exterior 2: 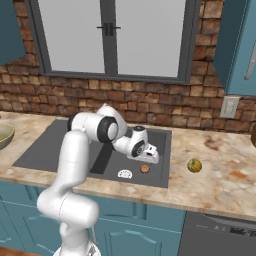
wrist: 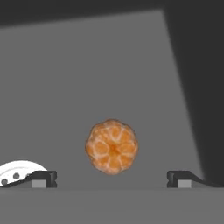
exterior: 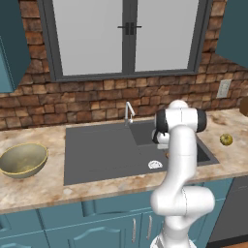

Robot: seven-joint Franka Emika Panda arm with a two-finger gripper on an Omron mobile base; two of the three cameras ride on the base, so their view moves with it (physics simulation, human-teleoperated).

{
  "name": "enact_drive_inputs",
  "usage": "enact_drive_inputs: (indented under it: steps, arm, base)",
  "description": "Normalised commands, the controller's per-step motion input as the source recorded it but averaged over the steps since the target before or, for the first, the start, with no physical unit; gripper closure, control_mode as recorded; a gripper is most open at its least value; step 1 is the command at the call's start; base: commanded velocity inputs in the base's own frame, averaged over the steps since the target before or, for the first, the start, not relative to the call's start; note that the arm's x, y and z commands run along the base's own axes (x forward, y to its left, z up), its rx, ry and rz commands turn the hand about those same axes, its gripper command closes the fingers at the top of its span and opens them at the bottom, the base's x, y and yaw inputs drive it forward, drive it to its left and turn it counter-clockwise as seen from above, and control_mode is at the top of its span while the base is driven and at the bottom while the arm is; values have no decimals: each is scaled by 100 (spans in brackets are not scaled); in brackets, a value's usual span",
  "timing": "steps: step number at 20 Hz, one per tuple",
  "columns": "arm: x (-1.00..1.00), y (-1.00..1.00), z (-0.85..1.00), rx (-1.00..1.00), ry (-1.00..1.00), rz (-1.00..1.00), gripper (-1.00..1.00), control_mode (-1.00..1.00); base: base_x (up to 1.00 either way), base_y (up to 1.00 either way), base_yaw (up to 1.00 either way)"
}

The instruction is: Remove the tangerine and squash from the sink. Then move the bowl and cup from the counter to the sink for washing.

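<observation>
Claw (wrist: 112, 179) hangs wide open and empty above the tangerine (wrist: 112, 147) on the floor of the sink (exterior: 97, 155) beside the white drain (wrist: 17, 171), while the squash (exterior 2: 194, 165) sits on the counter (exterior 2: 220, 175) to the right.

A speckled beige stone counter (exterior: 34, 186) runs beneath a red-brick wall (exterior: 72, 104), where a grey-framed window (exterior: 123, 36) with two frosted panes and a dark central latch sits between teal upper cabinets (exterior: 9, 43). Teal lower cabinet doors (exterior: 72, 227) with slim metal handles line the front below the counter, and a dark appliance front (exterior 2: 220, 237) stands at the right end of the run. A pale wall outlet (exterior 2: 229, 106) is set into the brick at the right, above the counter, near another teal upper cabinet (exterior 2: 240, 50).
</observation>
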Motion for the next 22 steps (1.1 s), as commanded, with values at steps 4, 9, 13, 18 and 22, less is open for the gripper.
enact_drive_inputs:
  steps: [4,9,13,18,22]
  arm:
    - [22,-8,-19,0,7,0,-100,-100]
    - [11,-3,-15,4,6,0,-100,-100]
    - [9,-2,-15,5,7,-1,-100,-100]
    - [11,-4,-18,2,5,-2,-100,-100]
    - [7,-6,-17,0,4,-2,-100,-100]
  base:
    - [0,0,0]
    - [0,0,0]
    - [0,0,0]
    - [0,0,0]
    - [0,0,0]
